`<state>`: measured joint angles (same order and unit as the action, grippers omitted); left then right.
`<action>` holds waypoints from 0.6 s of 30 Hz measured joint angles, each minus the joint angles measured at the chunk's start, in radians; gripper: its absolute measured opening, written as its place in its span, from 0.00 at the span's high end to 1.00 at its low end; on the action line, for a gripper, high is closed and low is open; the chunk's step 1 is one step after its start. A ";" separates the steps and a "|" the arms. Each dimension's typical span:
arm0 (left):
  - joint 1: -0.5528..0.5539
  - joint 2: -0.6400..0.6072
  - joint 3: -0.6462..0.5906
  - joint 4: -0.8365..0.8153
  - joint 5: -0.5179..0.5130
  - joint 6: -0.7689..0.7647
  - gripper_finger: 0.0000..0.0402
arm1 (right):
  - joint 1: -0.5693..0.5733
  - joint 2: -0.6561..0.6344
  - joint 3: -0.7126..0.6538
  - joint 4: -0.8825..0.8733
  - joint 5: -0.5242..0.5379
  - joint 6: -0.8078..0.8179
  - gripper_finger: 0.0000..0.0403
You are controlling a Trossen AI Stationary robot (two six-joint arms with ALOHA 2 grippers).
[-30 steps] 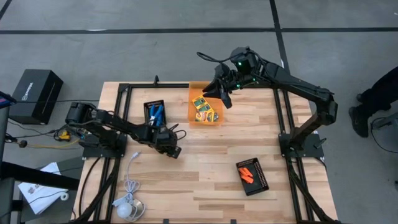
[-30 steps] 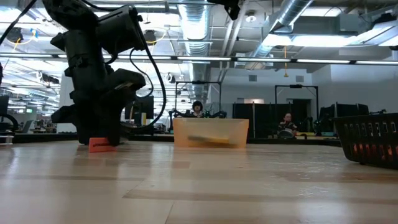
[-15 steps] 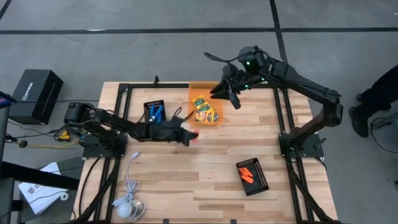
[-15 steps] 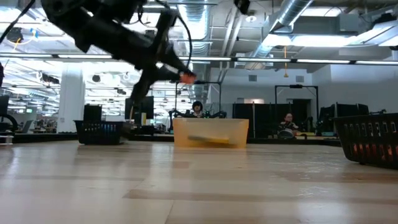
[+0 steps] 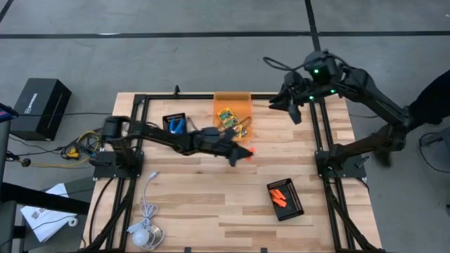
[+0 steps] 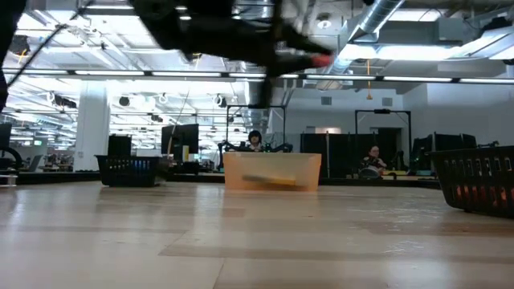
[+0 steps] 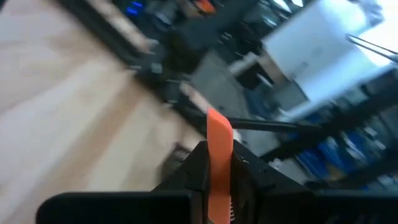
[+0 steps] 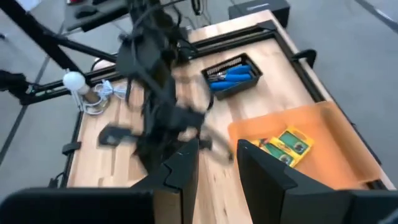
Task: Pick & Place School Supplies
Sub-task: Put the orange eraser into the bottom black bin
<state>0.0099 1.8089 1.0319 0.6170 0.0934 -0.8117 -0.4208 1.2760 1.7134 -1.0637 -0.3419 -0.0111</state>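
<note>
A short orange piece [image 5: 248, 152] hangs above the middle of the table, with my left gripper [image 5: 241, 152] shut on it; the left wrist view shows it between the fingers [image 7: 219, 134]. Crayon boxes [image 5: 229, 118] lie in the orange bin [image 5: 232, 100] at the far edge. Blue-handled scissors [image 5: 174, 126] lie in a black tray. More orange pieces [image 5: 280, 195] lie in a black tray near the right. My right gripper [image 5: 290, 109] hangs open and empty high over the far right of the table, with a gap between its fingers [image 8: 217, 158]. My left gripper pinches the orange piece between its two fingers, along its lower length [image 7: 219, 168]. The piece's free end [image 7: 217, 118] sticks out past the fingertips. The fingers lie nearly level, pointing toward the table's right, across the piece. The piece is lifted clear of the table.
A white cable with a round puck [image 5: 145, 232] lies at the near left corner. Black frame rails [image 5: 318, 133] run along the table's left and right sides. The wood between the bin and the near right tray [image 5: 287, 200] is bare.
My left gripper shut on the orange piece on the table, lifted it clear and carried it toward the table's right, tipping from pointing down to nearly level. My right gripper moved from above the orange bin toward the table's right edge and rose a little.
</note>
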 joint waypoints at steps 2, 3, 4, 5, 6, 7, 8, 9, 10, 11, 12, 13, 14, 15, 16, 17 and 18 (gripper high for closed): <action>-0.002 0.090 0.109 0.008 0.065 0.018 0.94 | -0.012 -0.017 0.000 -0.012 0.015 0.003 0.74; -0.005 0.136 0.166 0.011 0.102 0.020 0.94 | -0.017 -0.023 0.000 -0.022 0.028 0.004 0.74; -0.009 0.181 0.220 0.016 0.131 0.021 0.94 | -0.021 -0.028 0.000 -0.024 0.039 0.003 0.74; -0.010 0.225 0.270 0.012 0.155 0.022 0.94 | -0.024 -0.035 0.000 -0.025 0.051 0.002 0.74; -0.011 0.266 0.318 0.005 0.181 0.024 0.94 | -0.030 -0.041 0.000 -0.032 0.055 0.001 0.74; -0.014 0.306 0.367 0.006 0.209 0.026 0.94 | -0.036 -0.044 0.000 -0.034 0.055 0.000 0.74; -0.016 0.340 0.409 0.006 0.235 0.027 0.94 | -0.042 -0.047 0.000 -0.034 0.055 0.000 0.74; -0.016 0.371 0.451 0.006 0.259 0.026 0.94 | -0.048 -0.052 0.000 -0.039 0.056 -0.001 0.74; -0.020 0.399 0.491 0.009 0.275 0.026 0.94 | -0.054 -0.053 0.000 -0.048 0.056 -0.008 0.74; -0.024 0.430 0.528 0.011 0.290 0.024 0.94 | -0.060 -0.054 0.000 -0.051 0.056 -0.016 0.74; -0.026 0.454 0.564 0.013 0.306 0.023 0.94 | -0.067 -0.057 0.000 -0.054 0.056 -0.023 0.74; -0.030 0.481 0.595 0.007 0.322 0.023 0.94 | -0.072 -0.059 0.000 -0.067 0.056 -0.026 0.74; -0.034 0.514 0.632 0.015 0.326 0.023 0.94 | -0.077 -0.060 0.000 -0.072 0.056 -0.027 0.74; -0.039 0.534 0.654 0.005 0.336 0.023 0.94 | -0.081 -0.060 0.000 -0.069 0.055 -0.033 0.74; -0.044 0.560 0.681 0.003 0.351 0.023 0.94 | -0.083 -0.060 0.000 -0.069 0.055 -0.039 0.74; -0.050 0.588 0.708 0.012 0.354 0.023 0.94 | -0.086 -0.060 0.000 -0.071 0.055 -0.046 0.74; -0.055 0.605 0.726 0.007 0.358 0.023 0.94 | -0.087 -0.059 0.000 -0.071 0.055 -0.049 0.74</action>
<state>-0.0451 2.4143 1.7575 0.6245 0.4513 -0.7891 -0.5079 1.2167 1.7134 -1.1347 -0.2867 -0.0601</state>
